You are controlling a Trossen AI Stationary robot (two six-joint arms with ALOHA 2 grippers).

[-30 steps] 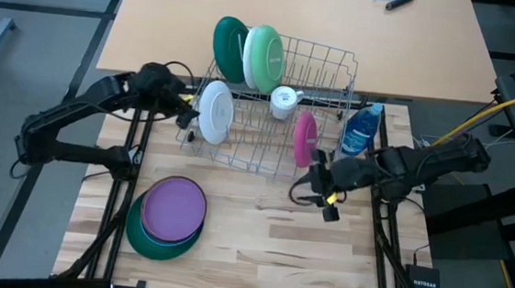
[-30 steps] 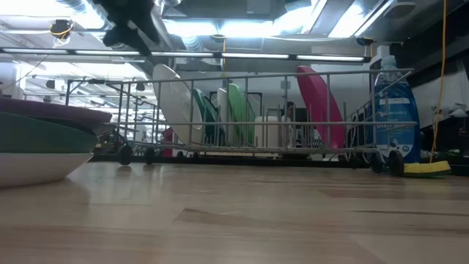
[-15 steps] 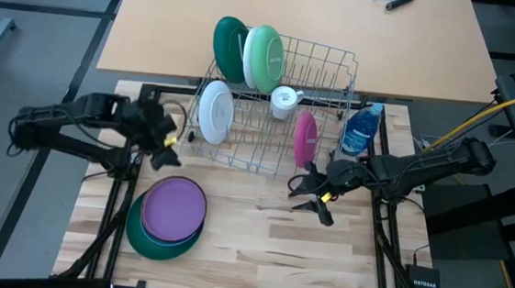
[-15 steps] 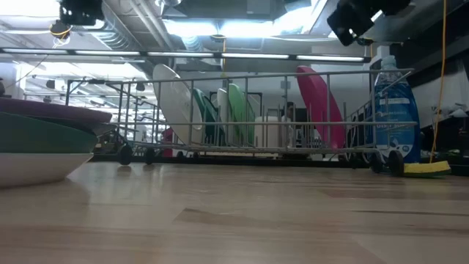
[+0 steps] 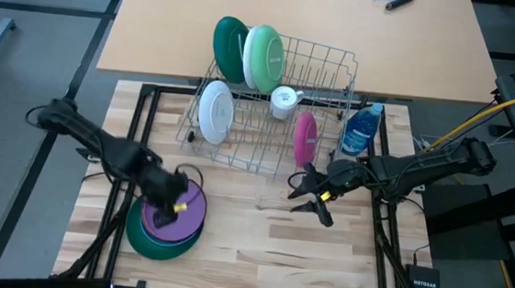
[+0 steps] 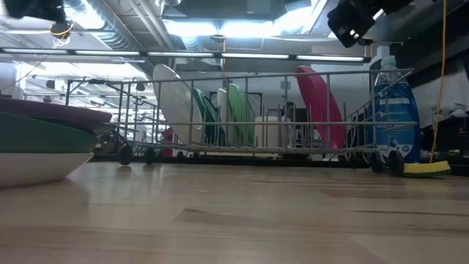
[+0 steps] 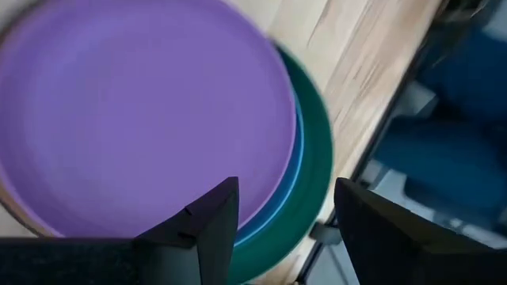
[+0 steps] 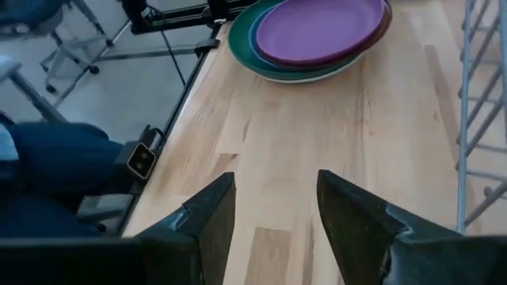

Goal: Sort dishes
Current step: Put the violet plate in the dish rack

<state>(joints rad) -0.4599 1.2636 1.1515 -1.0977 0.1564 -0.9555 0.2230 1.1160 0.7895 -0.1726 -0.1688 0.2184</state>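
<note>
Dishes sit in two places: a purple plate (image 5: pixel 176 213) tops a stack at the table's front left, while white (image 5: pixel 215 111), dark green (image 5: pixel 228 48), light green (image 5: pixel 264 58) and pink (image 5: pixel 305 139) plates stand in the rack (image 5: pixel 323 71). The left wrist view shows a blue rim (image 7: pixel 291 186) between purple and green. The left gripper (image 5: pixel 175 205), open and empty, hovers over the stack; half a second ago it was beside the rack. The right gripper (image 5: pixel 307 195), open and empty, is lower than a second ago.
</note>
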